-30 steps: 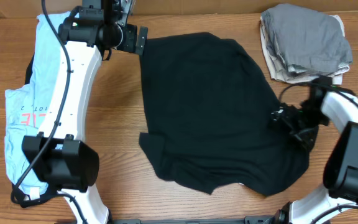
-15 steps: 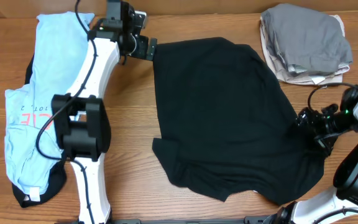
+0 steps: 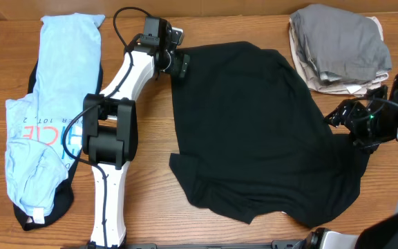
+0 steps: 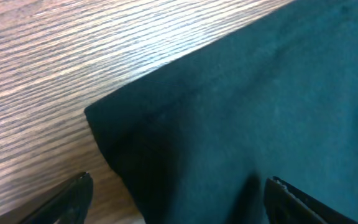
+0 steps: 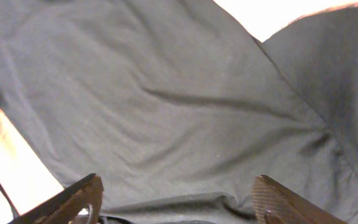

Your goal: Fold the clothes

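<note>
- The light blue garment [image 3: 50,83] on the left carries a small dark line of print, seen turned round. It reads roughly "10T. 2"; the rest is too small to tell.
- Just beside that line stand larger pink capitals, partly creased. Roughly "HICE" shows.
- A small white tag [image 3: 39,218] at that pile's near end is unreadable.

Wooden table [image 3: 240,28] carries black T-shirt [image 3: 254,124], light blue shirt [image 3: 54,90], grey-beige pile [image 3: 337,41]

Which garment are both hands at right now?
The black T-shirt in the middle: left hand at its far-left corner, right hand at its right edge. The light blue shirt and the grey stack lie off to the sides.
</note>
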`<state>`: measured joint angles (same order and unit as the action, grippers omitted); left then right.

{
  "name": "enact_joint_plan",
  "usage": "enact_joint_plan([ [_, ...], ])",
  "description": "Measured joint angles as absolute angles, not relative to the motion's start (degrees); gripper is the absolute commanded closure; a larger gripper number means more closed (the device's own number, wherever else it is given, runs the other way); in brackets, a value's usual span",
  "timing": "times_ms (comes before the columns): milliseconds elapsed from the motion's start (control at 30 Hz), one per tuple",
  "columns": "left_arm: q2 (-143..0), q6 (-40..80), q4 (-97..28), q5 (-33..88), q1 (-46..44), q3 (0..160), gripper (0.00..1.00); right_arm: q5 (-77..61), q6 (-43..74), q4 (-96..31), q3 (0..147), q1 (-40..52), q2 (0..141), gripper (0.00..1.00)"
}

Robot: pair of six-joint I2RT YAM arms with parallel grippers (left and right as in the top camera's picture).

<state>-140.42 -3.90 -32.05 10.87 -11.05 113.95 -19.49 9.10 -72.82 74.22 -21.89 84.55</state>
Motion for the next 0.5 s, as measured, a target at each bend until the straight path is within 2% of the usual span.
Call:
enact_joint_plan([
  [100, -141.2, -2.5, -30.9, 10.6, -11.0, 114.0, 0.21, -19.3, 9.1, -72.5, 74.2, -20.7, 81.9, 0.27],
  [167, -141.3, -1.6, -30.1, 10.5, -11.0, 114.0, 0.33, -19.3, 9.1, -72.5, 74.2, -20.1, 80.8, 0.29],
  [233, -141.6, -0.3, -29.2, 10.3, -11.0, 114.0, 0.5, -19.3, 9.1, -72.5, 74.2, -19.7, 80.0, 0.32],
  [267, -141.7, 0.0, -28.8, 10.1, -10.9, 114.0, 0.63, -19.3, 9.1, -72.5, 74.2, -19.5, 79.8, 0.34],
  [333, -141.9, 0.4, -28.3, 10.1, -10.9, 114.0, 0.76, -19.2, 9.2, -72.5, 74.2, -19.2, 79.7, 0.43],
  [400, -142.2, 0.9, -27.7, 10.0, -10.9, 114.0, 0.93, -19.1, 9.3, -72.5, 74.2, -18.6, 79.7, 0.49],
  [500, -142.3, 2.0, -28.1, 8.7, -10.8, 114.1, 0.96, -18.9, 9.3, -72.6, 74.2, -17.4, 79.7, 0.52],
])
